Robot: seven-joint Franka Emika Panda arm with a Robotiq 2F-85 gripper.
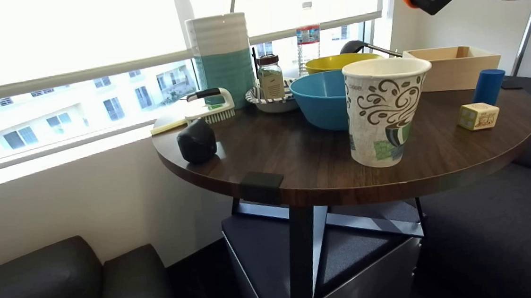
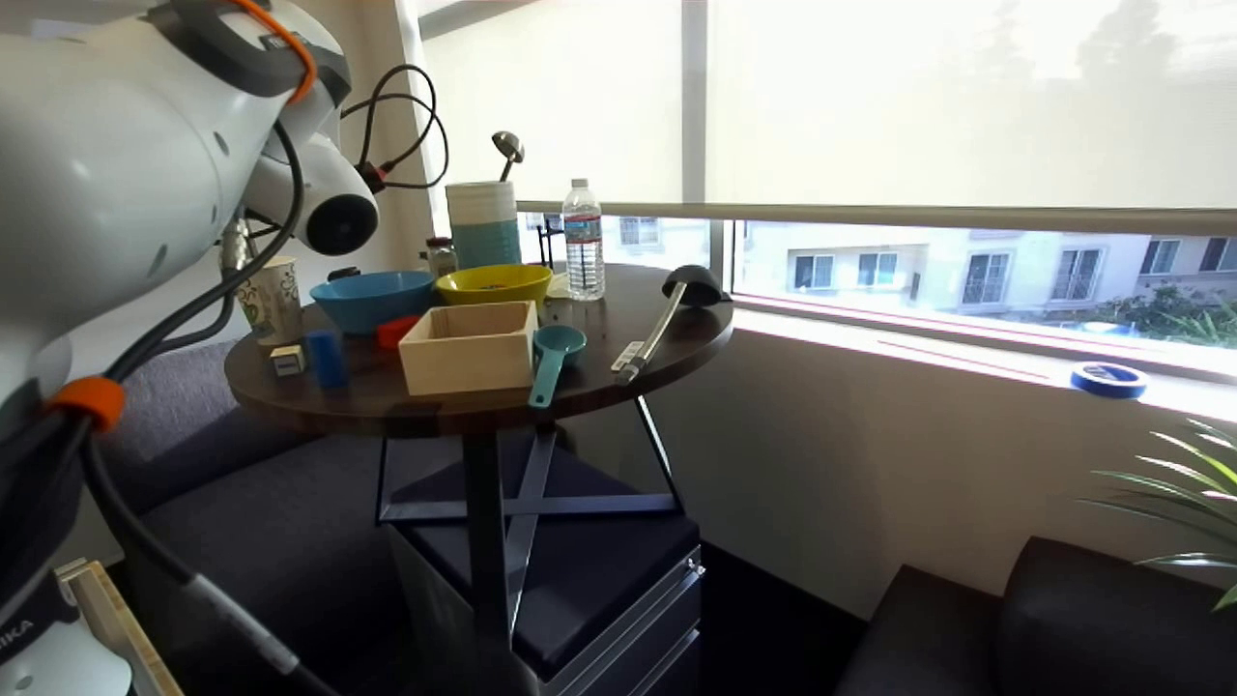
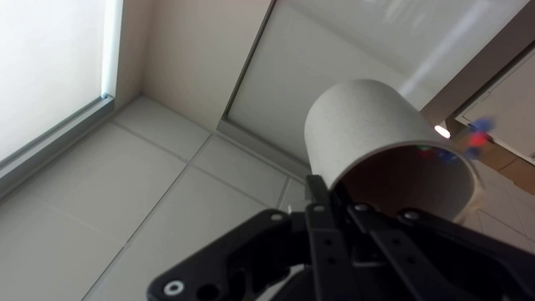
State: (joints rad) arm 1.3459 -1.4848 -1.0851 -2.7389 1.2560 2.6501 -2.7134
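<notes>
And there was the pincer (image 3: pixel 329 192), pressed together on the rim of a white cup (image 3: pixel 363 113), one finger seemingly inside the wall and one out; the cup hung tipped, off the surface (image 1: pixel 265 139), and showed in neither exterior view; at its mouth, red and blue pieces (image 3: pixel 478 139), blurred, looked to be tumbling clear. That edge hold was the worry; pinched at one small spot, the wall could buckle or swivel between the fingers, and a hasty roll of the wrist could fling the pieces out; what lay beneath the mouth could not be told, so poor aim might scatter them over the surface, around the blue bowl (image 1: pixel 321 107) or the wooden box (image 1: pixel 458 73); as for pose, the arm (image 2: pixel 126 155) stood high at the left edge of an exterior view, angled downward toward the wrist, a slack cable (image 2: pixel 434 108) looping off it, liable to snag on a wide swing; ceiling tiles (image 3: pixel 159 200) filled much of the wrist view, so the wrist was presumably rolled over.
</notes>
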